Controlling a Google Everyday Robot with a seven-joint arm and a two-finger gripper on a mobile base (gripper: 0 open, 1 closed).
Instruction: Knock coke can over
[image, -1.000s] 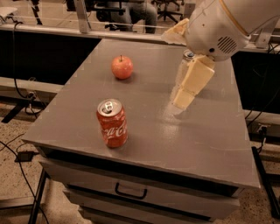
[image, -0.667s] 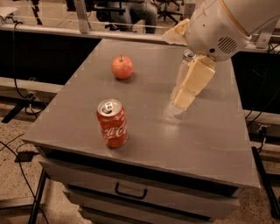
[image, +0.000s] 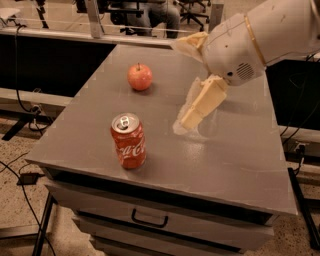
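Note:
The coke can (image: 129, 141), short and red with white script and a silver top, stands upright near the front left of the grey table (image: 235, 155). My gripper (image: 186, 122), cream-coloured, hangs from the white arm (image: 250, 40) and points down at the table's middle. It is to the right of the can and a little behind it, about a can's height away. It touches nothing and holds nothing.
A round red apple (image: 140, 76) sits at the back left of the table. The table is a cabinet with a drawer handle (image: 149, 220) on its front. Railings, cables and office chairs lie beyond the far edge.
My gripper and arm have shifted a little left and down, toward the coke can. The can and the apple have not moved.

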